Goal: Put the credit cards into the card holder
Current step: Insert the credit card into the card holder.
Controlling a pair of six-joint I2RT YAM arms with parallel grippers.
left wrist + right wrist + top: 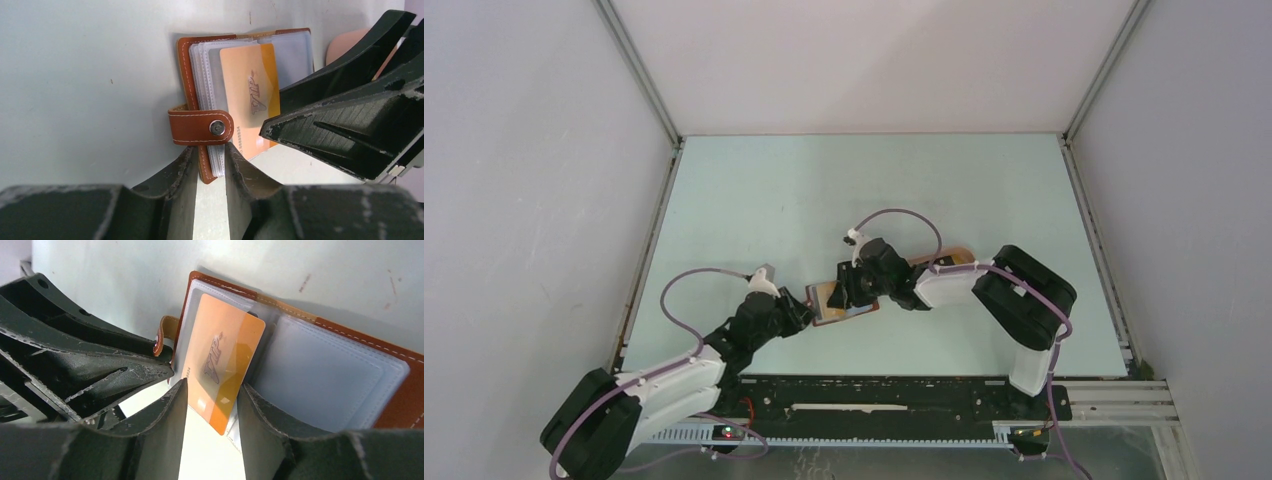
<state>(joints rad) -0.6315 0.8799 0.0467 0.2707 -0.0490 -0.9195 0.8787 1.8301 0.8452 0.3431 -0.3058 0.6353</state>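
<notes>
One tan-yellow card [220, 355] looked partly slid into the open card holder [200, 127] on the desk [824, 190], left pincer [210, 150] clamped on the holder's edge, right pincer [212, 385] apart around the card, pushing home probably remaining

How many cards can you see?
1. An orange card lies on the clear pockets of the open wallet. More may be hidden inside the pockets or out of sight.
</notes>
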